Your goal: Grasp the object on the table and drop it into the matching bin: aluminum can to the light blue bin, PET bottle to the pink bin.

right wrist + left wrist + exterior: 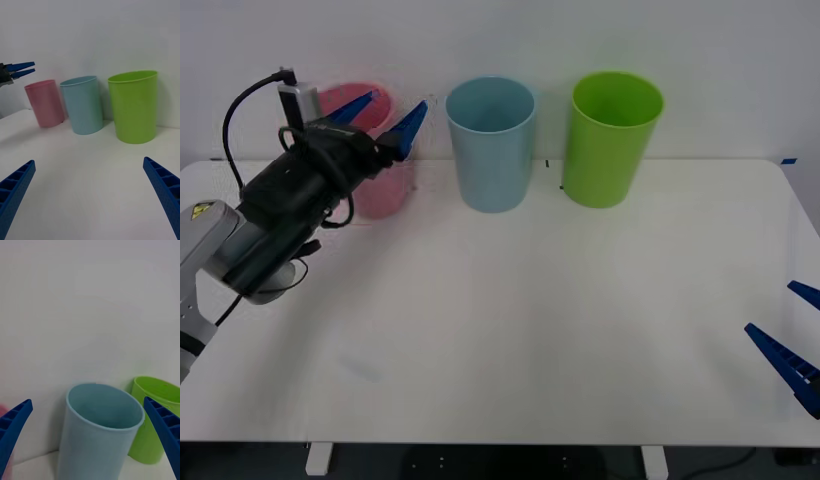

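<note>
The aluminum can is out of view. The pink bin (380,190) stands at the back left of the white table (510,320), and the light blue bin (492,150) is beside it on its right. My left gripper (398,100) is raised at rim height between the two bins, in front of the pink bin's right edge, open with nothing in it. The left wrist view looks past the open left gripper (87,400) into the light blue bin (93,442). My right gripper (770,308) hangs open and empty at the table's front right.
A lime green bin (610,140) stands to the right of the light blue one, the last of a row along the back wall. In the right wrist view the pink bin (45,103), light blue bin (82,105) and green bin (133,107) stand in line beyond bare tabletop.
</note>
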